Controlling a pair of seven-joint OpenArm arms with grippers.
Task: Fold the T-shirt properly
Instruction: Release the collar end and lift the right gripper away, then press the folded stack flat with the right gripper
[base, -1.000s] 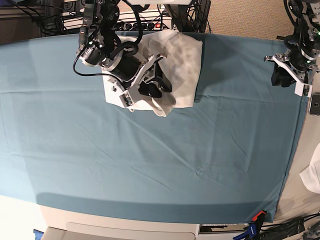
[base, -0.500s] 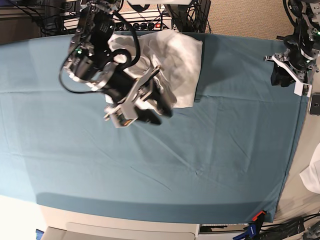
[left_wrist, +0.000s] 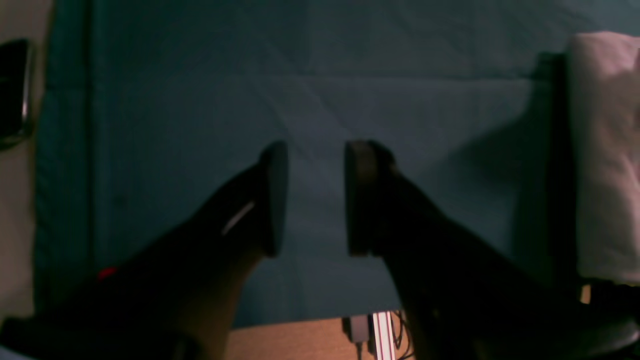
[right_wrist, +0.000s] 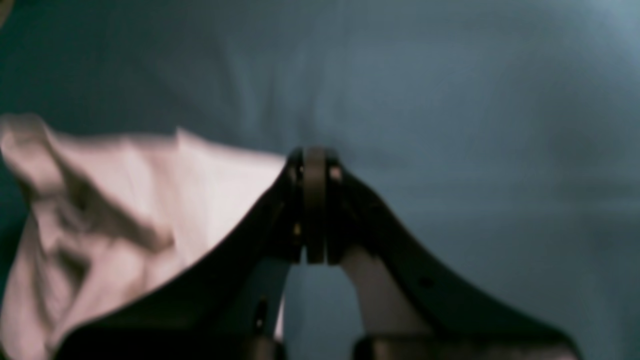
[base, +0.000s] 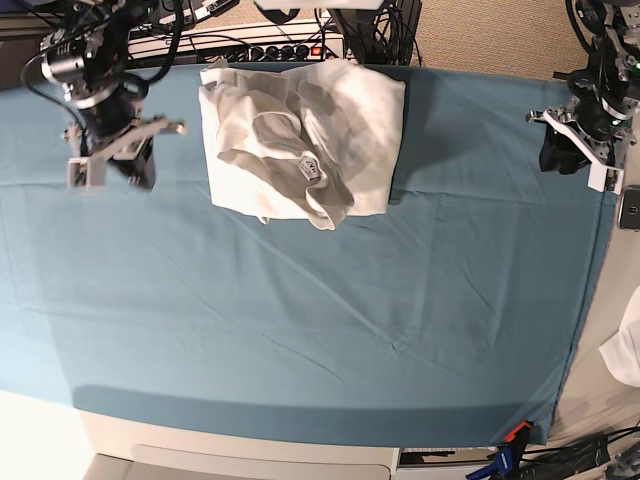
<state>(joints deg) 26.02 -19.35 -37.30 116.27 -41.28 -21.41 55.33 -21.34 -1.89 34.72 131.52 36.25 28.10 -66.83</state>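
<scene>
The white T-shirt (base: 300, 140) lies as a folded, wrinkled bundle at the back middle of the teal table cover (base: 320, 300), with a small label showing on top. My right gripper (base: 115, 170) hovers over bare cover to the left of it, apart from the cloth. In the right wrist view its jaws (right_wrist: 315, 205) are shut on nothing, and the T-shirt (right_wrist: 100, 215) lies off to the left. My left gripper (base: 562, 152) stays at the far right edge. It is open and empty (left_wrist: 312, 200), and the T-shirt (left_wrist: 605, 150) shows at that view's right edge.
A dark phone (base: 631, 210) lies just off the cover's right edge, also seen as the phone (left_wrist: 12, 90) in the left wrist view. A small white cloth scrap (base: 625, 350) sits at the right border. Cables and a power strip (base: 280, 50) run behind the table.
My right gripper let go of the T-shirt, swung away to the left and shut. The shirt now lies uncovered on the cover. The left arm has not moved.
</scene>
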